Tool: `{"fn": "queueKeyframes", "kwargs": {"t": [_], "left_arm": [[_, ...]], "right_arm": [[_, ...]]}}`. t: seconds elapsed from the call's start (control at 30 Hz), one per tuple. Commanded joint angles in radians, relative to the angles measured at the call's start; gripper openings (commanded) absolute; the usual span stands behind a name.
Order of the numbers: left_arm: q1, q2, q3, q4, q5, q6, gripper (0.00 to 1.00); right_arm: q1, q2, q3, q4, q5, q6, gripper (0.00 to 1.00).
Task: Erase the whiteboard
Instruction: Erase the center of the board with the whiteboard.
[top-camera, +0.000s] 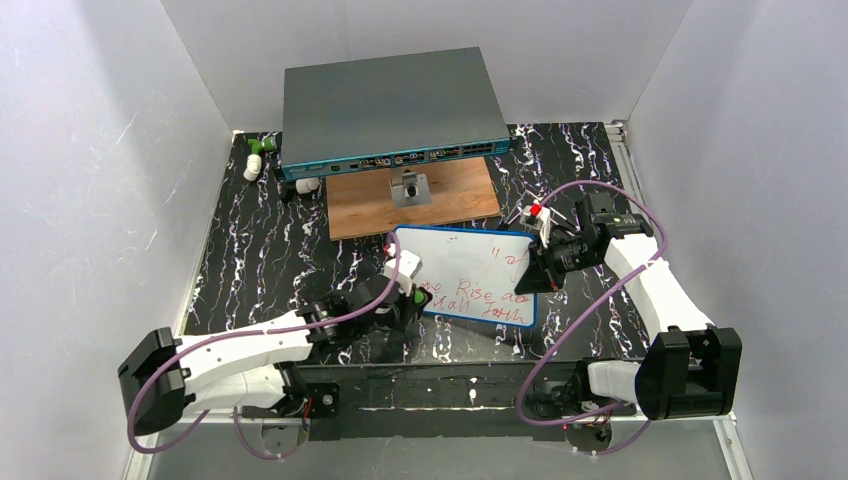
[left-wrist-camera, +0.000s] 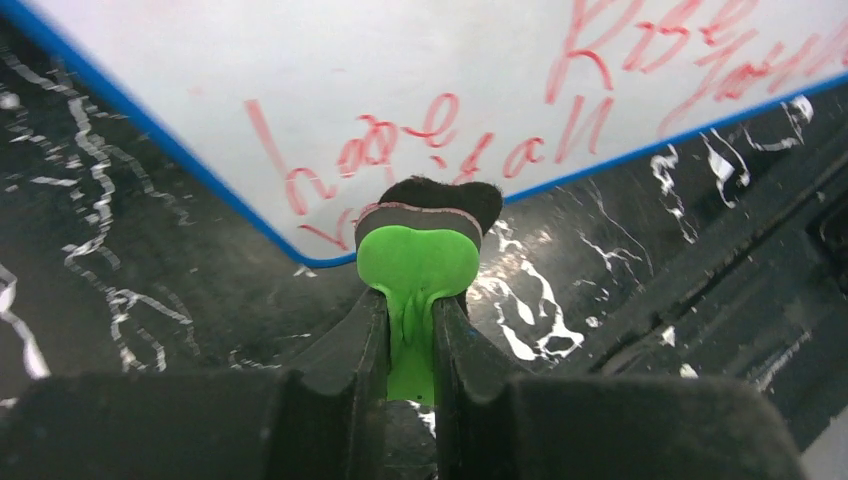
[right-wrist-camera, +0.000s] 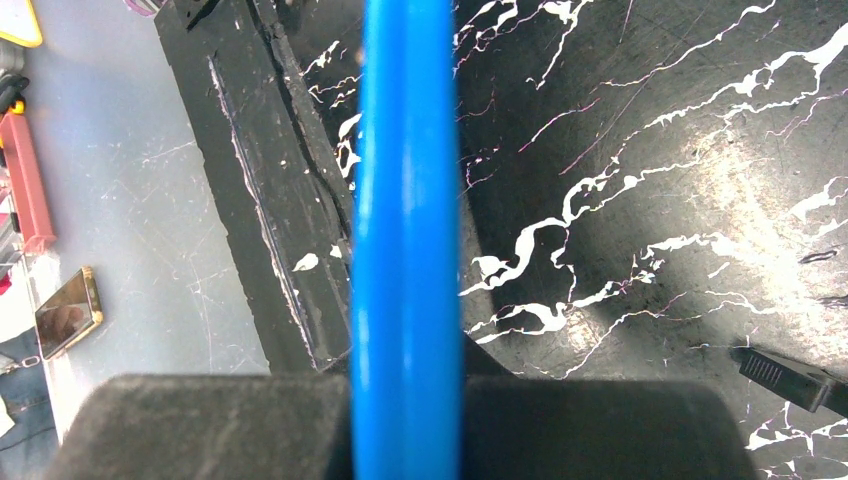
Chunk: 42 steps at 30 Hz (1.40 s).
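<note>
Step in hand: wiping was under way, as I judged it. Red handwriting (top-camera: 478, 288) covered the lower and right part of the whiteboard (top-camera: 465, 262), with a wide clean area at the upper left.

The left gripper (left-wrist-camera: 410, 312) was clenched on the green eraser (left-wrist-camera: 418, 258). Its dark felt pad sat at the board's near-left corner, right on the blue frame; I could not tell whether it pressed down or only touched.

The right gripper (top-camera: 545, 265) was clamped on the board's right edge. On the right wrist camera the frame ran straight out between the jaws, seen edge-on.

The whiteboard lay on the black marbled table (top-camera: 270, 260), just nearer than the wooden board (top-camera: 440, 205) and the network switch (top-camera: 390, 100), between the two arms. Its long axis ran left to right across the table, skewed a little, the right end slightly nearer the bases. The writing read upright from the arms' side, tops of the letters toward the far wall. Whether the gripped edge was lifted off the table, I could not tell.

Next move, my judgement: sweep the pad rightward along the long axis through the lowest line, with even pressure, while the right arm braces the board.
</note>
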Motion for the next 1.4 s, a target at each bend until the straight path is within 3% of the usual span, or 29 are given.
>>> {"fn": "queueKeyframes", "kwargs": {"t": [0.0, 0.13, 0.27, 0.4, 0.57, 0.77, 1.03, 1.27, 1.37], "left_arm": [[0.055, -0.101, -0.051, -0.015, -0.099, -0.074, 0.00], [0.125, -0.176, -0.097, -0.034, -0.092, -0.099, 0.00], [0.138, -0.167, -0.056, 0.068, -0.020, -0.037, 0.00], [0.105, -0.007, 0.095, 0.144, 0.011, 0.055, 0.00], [-0.018, 0.255, 0.369, 0.142, -0.114, 0.160, 0.00], [-0.053, 0.456, 0.571, 0.123, -0.211, 0.193, 0.00], [-0.133, 0.600, 0.717, 0.080, -0.189, 0.238, 0.00], [-0.189, 0.647, 0.762, 0.058, -0.172, 0.248, 0.00], [-0.173, 0.631, 0.745, 0.052, -0.237, 0.250, 0.00]], "right_arm": [[-0.008, -0.018, -0.003, -0.010, -0.024, -0.001, 0.01], [-0.008, -0.012, -0.002, -0.012, -0.025, -0.004, 0.01], [-0.008, -0.001, 0.001, -0.014, -0.033, -0.002, 0.01], [-0.008, 0.006, 0.001, -0.016, -0.038, -0.003, 0.01], [-0.008, 0.006, 0.000, -0.014, -0.038, -0.003, 0.01], [-0.008, 0.005, 0.001, -0.016, -0.039, -0.004, 0.01], [-0.008, 0.000, 0.003, -0.019, -0.041, -0.007, 0.01], [-0.008, -0.003, 0.003, -0.022, -0.042, -0.008, 0.01], [-0.008, -0.006, 0.003, -0.022, -0.043, -0.009, 0.01]]}}
